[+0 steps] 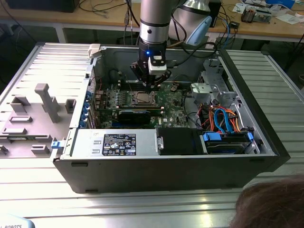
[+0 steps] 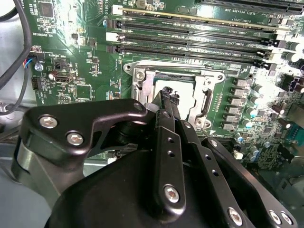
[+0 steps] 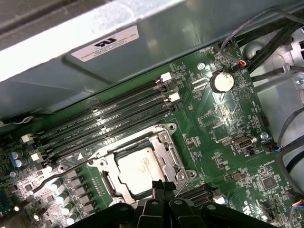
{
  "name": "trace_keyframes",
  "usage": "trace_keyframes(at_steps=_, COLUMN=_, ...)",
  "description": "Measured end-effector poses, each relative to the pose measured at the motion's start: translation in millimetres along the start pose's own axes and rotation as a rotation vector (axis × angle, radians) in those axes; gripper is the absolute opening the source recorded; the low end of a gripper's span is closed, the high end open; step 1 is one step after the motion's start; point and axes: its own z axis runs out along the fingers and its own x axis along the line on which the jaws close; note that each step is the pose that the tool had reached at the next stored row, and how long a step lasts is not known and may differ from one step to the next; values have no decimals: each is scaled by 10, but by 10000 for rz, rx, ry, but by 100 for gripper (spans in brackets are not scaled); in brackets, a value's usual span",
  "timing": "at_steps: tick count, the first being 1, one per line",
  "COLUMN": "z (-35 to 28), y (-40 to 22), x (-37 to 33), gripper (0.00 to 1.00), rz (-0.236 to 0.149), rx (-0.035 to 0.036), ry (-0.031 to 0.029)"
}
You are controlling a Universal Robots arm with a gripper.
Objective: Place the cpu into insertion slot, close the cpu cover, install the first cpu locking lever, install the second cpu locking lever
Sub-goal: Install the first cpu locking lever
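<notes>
The cpu lies flat in the insertion slot on the green motherboard, its silver-grey top showing. The silvery cpu cover lies down around it, and its frame is also in the second wrist view. A thin metal lever sticks out sideways from the socket's corner toward the capacitors. My gripper hangs just above the socket, at its edge. Its black fingertips are pressed together, shut, with nothing visible between them; the second wrist view shows my gripper over the cover's edge.
Long black memory slots run beside the socket. The open computer case walls in the board. A black card, a grey power supply and a drive cage with blue and orange cables crowd the near side. A person's hair is at the exterior view's lower right.
</notes>
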Motion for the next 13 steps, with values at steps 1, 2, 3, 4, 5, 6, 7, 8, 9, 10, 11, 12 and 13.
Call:
trace_keyframes(at_steps=1, z=0, y=0, x=0, gripper=11, rz=-29, rx=-1, ry=-2)
trace_keyframes(at_steps=2, z=0, y=0, x=0, gripper=11, rz=-58, rx=-1, ry=-4)
trace_keyframes(at_steps=3, z=0, y=0, x=0, gripper=11, rz=-94, rx=-2, ry=-8)
trace_keyframes(at_steps=4, z=0, y=0, x=0, gripper=11, rz=-123, rx=-2, ry=-10)
trace_keyframes(at_steps=5, z=0, y=0, x=0, gripper=11, rz=-165, rx=-3, ry=-13)
trace_keyframes(at_steps=6, z=0, y=0, x=0, gripper=11, rz=-210, rx=-4, ry=-17)
trace_keyframes(at_steps=7, z=0, y=0, x=0, gripper=11, rz=-266, rx=-5, ry=-22)
trace_keyframes(at_steps=8, z=0, y=0, x=0, gripper=11, rz=-293, rx=-6, ry=-24)
trace_keyframes(at_steps=9, z=0, y=0, x=0, gripper=11, rz=-321, rx=-7, ry=-27)
trace_keyframes(at_steps=10, z=0, y=0, x=0, gripper=11, rz=-384, rx=-8, ry=-32)
trace_keyframes(at_steps=11, z=0, y=0, x=0, gripper=11, rz=-420, rx=-8, ry=-35)
trace_keyframes(at_steps=12, z=0, y=0, x=0, gripper=11, rz=-443, rx=-8, ry=-36)
trace_keyframes(at_steps=13, z=1, y=0, x=0, gripper=11, rz=-491, rx=-10, ry=-41)
